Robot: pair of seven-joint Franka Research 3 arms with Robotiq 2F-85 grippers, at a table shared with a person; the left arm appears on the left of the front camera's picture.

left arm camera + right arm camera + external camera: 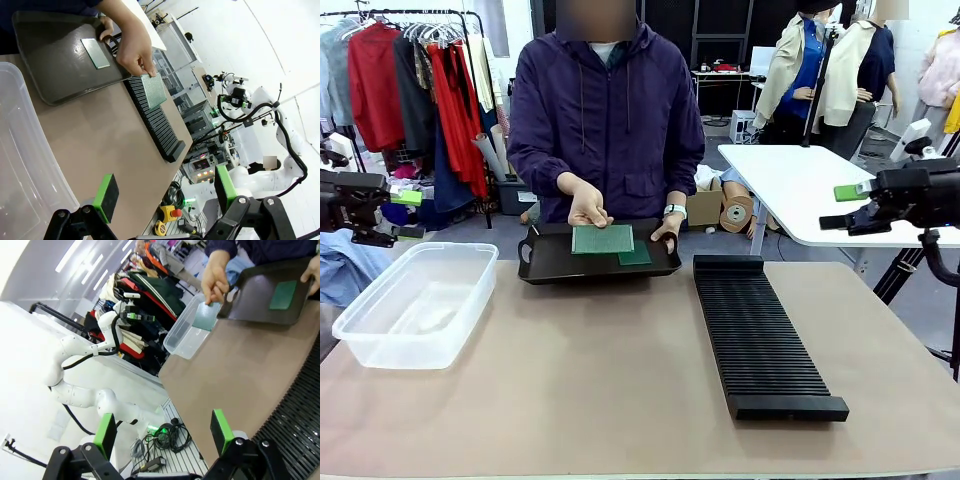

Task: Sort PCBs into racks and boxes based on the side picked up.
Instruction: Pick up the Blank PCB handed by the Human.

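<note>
PCB [602, 239] risk: thin, it could be slipping at handover, or its face getting misread, sending it to the box [415, 300] instead of the rack [760, 340].
Look: lighter dotted-grid face is showing; a darker PCB [636, 256] is lying in the black tray [545, 268].
Person's hand [588, 208]: pinching the lighter one over the tray.
Left gripper [165, 192]: gaping wide, empty.
Right gripper [162, 432]: gaping wide, empty.

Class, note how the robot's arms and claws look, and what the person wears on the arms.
The left arm and right arm are white jointed tubes with black cables. The left claw and right claw are black with green pads. The person has purple sleeves and a pale wristwatch.
</note>
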